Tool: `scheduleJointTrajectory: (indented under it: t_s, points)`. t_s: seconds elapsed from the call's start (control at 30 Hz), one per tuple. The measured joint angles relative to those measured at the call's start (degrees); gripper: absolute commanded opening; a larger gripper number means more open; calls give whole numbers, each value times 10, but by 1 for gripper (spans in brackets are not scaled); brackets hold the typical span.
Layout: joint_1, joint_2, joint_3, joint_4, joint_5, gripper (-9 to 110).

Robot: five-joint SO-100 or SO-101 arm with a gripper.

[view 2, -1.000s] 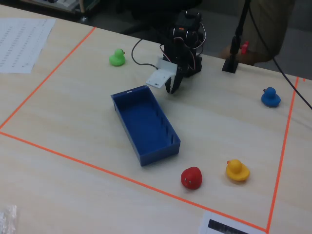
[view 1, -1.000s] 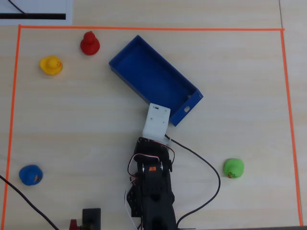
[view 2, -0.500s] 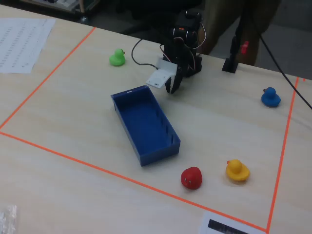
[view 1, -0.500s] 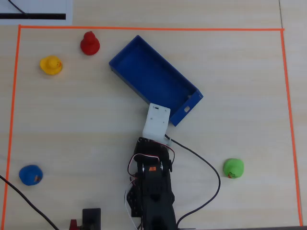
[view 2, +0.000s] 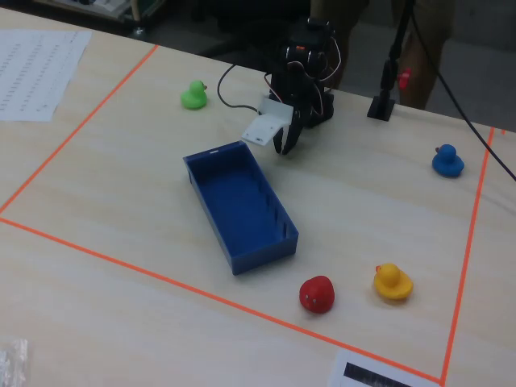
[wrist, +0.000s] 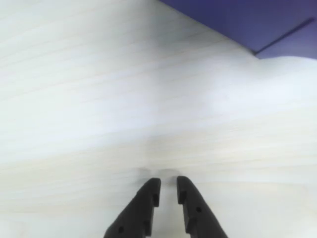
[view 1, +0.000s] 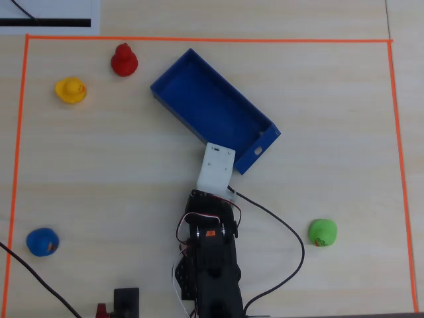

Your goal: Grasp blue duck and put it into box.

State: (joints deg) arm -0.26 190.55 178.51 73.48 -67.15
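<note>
The blue duck [view 1: 42, 242] sits near the lower left corner of the taped area in the overhead view, and at the right edge in the fixed view [view 2: 447, 160]. The box [view 1: 218, 106], a blue low-walled tray, lies diagonally in the middle with nothing in it [view 2: 242, 201]; one corner shows in the wrist view [wrist: 257, 20]. My gripper [wrist: 168, 184] points down at bare table just beside the box's slotted end [view 2: 282, 149], far from the blue duck. Its black jaws stand nearly together with nothing between them. In the overhead view the white wrist block [view 1: 216, 165] hides it.
A red duck [view 1: 124, 59] and a yellow duck [view 1: 70, 89] stand at the upper left, a green duck [view 1: 322, 232] at the lower right. Orange tape [view 1: 199, 40] frames the work area. A black cable [view 1: 285, 232] loops right of the arm base.
</note>
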Motion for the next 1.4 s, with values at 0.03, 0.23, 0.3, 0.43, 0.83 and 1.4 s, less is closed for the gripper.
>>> scheduleJointTrajectory:
  t_s: [0.03,0.23,0.3,0.43,0.83,1.4]
  points:
    - [0,0,0,0,0,1]
    - [0,0,0,0,0,1]
    - [0,0,0,0,0,1]
    - [0,0,0,0,0,1]
    - [0,0,0,0,0,1]
    - [17,-30,-19,0,-19,18]
